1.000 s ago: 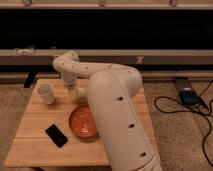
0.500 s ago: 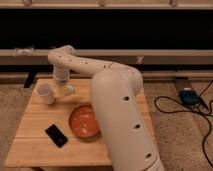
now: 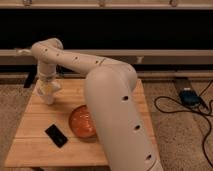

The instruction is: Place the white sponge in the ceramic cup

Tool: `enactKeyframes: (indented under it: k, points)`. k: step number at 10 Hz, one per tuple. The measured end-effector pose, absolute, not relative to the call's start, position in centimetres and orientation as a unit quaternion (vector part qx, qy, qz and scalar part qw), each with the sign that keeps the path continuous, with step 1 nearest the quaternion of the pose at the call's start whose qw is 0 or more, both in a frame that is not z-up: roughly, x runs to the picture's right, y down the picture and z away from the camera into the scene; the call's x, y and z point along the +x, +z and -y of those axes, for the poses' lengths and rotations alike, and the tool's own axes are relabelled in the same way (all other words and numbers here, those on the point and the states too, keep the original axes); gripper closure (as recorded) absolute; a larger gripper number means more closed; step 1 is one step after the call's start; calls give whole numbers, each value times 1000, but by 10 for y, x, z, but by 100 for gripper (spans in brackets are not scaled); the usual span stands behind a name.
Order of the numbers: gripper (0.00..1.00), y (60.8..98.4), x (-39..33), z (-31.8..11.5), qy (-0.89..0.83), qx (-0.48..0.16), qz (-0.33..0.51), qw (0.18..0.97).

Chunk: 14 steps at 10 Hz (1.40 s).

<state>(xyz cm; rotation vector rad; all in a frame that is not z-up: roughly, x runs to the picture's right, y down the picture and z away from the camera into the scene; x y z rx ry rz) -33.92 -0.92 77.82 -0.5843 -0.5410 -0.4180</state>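
Hanging over the left part of the wooden table [image 3: 35, 150], the gripper [image 3: 46, 89] points steeply down at the cup [image 3: 48, 98]. The cup is a small, plain white cylinder that stands upright near the table's back left corner.

The sponge [image 3: 44, 88] shows as 1 pale, off-white lump at the gripper's tip, right at the cup's mouth. It looks soft and rounded, and is far smaller than the bowl. I cannot tell whether it sits inside the cup or just above the rim. The gripper is still clamping it.

Lower in the frame, toward the table's front left, a flat black device [image 3: 56, 135] lies at an angle, well apart from the cup.

Just right of it, near the table's middle, sits a wide orange bowl [image 3: 81, 122]. Its glossy inside shows only its own orange glaze, and its right side is hidden behind the arm.

The thick white arm [image 3: 112, 95] rises from the lower middle of the frame, bends, and stretches across to the upper left.

At the far right, a dark box with a blue top [image 3: 189, 96] lies on the speckled floor, with black cables [image 3: 172, 106] looping around it.
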Motion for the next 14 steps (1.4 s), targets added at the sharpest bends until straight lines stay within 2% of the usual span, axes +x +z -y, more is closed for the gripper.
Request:
enactKeyframes:
  k: [3, 8, 11, 13, 14]
  points:
    - [81, 763, -363, 22, -218, -268, 283, 895]
    - [81, 794, -385, 23, -205, -272, 325, 882]
    - [58, 803, -391, 22, -193, -281, 335, 878]
    - [35, 808, -391, 22, -184, -286, 341, 877]
    - [27, 808, -392, 21, -182, -288, 343, 875]
